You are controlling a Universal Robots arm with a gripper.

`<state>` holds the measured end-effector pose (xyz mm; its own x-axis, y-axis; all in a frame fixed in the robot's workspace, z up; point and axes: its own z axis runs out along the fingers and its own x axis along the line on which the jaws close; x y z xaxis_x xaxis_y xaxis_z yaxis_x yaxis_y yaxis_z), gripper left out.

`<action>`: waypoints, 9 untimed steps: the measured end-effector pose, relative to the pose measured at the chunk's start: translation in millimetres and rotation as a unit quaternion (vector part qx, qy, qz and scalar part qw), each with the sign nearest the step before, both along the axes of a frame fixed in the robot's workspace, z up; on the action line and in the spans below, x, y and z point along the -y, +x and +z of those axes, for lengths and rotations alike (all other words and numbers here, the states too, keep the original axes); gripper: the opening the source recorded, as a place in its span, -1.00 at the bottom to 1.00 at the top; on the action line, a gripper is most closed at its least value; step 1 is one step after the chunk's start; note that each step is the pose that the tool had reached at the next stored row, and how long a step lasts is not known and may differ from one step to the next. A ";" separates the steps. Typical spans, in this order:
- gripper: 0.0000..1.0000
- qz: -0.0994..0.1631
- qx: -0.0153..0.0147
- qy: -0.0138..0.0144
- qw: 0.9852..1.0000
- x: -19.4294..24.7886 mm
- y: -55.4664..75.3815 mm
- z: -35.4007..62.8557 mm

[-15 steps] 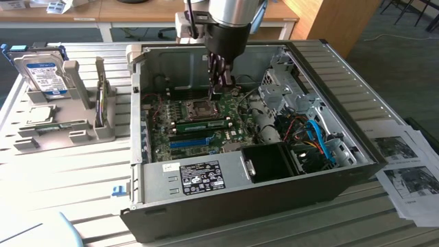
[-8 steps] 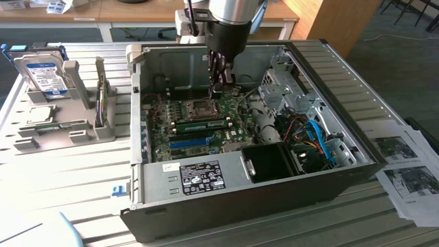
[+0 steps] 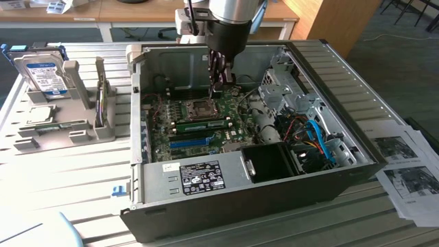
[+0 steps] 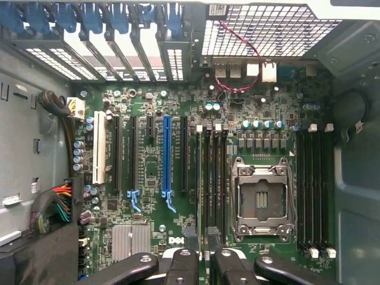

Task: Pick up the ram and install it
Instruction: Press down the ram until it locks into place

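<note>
On the table (image 3: 69, 159) the case (image 3: 226, 203) lies open, and the tool (image 3: 219, 90) hangs inside it over the motherboard (image 4: 261, 107). Its jaws stand parted and grip nothing. The ram (image 3: 202, 124) stands on edge in one of the slots (image 4: 218, 178) below the tool, beside the socket (image 4: 259, 199). Installing looks to be the step in hand, and seating calls for straight, even downward pressure. Whether it is fully home I cannot tell.

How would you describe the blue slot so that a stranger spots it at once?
Look into the open computer case, at the green motherboard on its floor. Beside the square silver processor socket run long parallel slots. Among them the blue slot alone is brightly coloured; its neighbours are black or white.
</note>
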<state>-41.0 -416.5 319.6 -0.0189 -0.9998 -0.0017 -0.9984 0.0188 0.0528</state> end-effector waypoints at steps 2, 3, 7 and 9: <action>-0.63 0.000 0.000 0.000 1.000 0.0 0.0 0.0; -0.63 0.000 0.000 0.000 1.000 0.0 0.0 0.0; -0.63 0.000 0.000 0.000 1.000 0.0 0.0 0.0; -0.79 0.000 0.000 0.000 1.000 0.0 0.0 0.0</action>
